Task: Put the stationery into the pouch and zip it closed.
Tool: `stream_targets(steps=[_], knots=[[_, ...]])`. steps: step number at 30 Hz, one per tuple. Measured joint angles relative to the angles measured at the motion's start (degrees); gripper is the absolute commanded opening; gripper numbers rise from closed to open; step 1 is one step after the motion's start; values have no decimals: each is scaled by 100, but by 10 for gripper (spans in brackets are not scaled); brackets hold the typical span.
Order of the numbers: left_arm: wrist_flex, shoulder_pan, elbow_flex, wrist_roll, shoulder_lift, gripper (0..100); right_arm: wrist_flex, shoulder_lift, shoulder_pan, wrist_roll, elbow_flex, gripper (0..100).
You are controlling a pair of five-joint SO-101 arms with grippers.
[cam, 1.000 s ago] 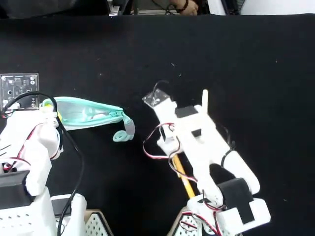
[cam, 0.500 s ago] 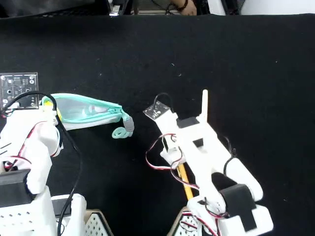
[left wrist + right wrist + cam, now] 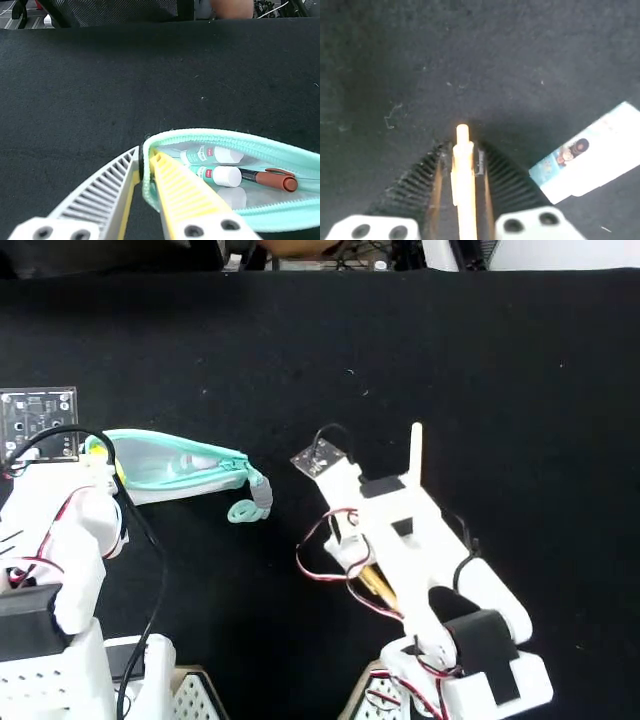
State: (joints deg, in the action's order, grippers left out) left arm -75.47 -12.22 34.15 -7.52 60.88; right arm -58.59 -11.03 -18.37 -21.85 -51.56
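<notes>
Right pincer (image 3: 461,148) shifted slightly, pencil (image 3: 463,175) between its jaws, left pincer (image 3: 146,156) gripping pouch (image 3: 230,139)

the high view looks steeply down on the black table (image 3: 500,360) from above, with both arms rising from its near edge. the left wrist view sits close behind the left gripper (image 3: 145,156) and faces low across the cloth to the far edge. it shares the pouch (image 3: 170,468) with the high view. the right wrist view looks down from very near along the right gripper (image 3: 461,149) and its pencil (image 3: 463,185).
</notes>
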Motion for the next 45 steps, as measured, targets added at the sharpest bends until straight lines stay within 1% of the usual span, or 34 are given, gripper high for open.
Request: stream_targets(steps=[3,6,9,12,15,18,19,22,25,29,35,40,45], knots=[[0,0,0,0,0,30,-440,-185,18,0,273,12],[0,0,0,0,0,30,-835,-879,-9,-9,484,12],[0,0,0,0,0,30,-1169,-1952,9,-9,519,12],[0,0,0,0,0,30,-1292,-3367,9,-9,519,12],[0,0,0,0,0,30,-1284,-4862,9,-9,519,12],[0,0,0,0,0,30,-1037,-6189,-26,0,677,12],[0,0,0,0,0,30,-870,-6567,-97,53,730,12],[0,0,0,0,0,30,-316,-7358,-598,510,914,12],[0,0,0,0,0,30,316,-7516,-1310,1011,1116,12],[0,0,0,0,0,30,993,-7297,-1952,1248,1442,12],[0,0,0,0,0,30,1371,-6286,-2593,1257,2268,12],[0,0,0,0,0,30,2013,-5468,-3218,1257,2637,12],[0,0,0,9,0,30,2725,-4809,-3393,1275,2620,12]])
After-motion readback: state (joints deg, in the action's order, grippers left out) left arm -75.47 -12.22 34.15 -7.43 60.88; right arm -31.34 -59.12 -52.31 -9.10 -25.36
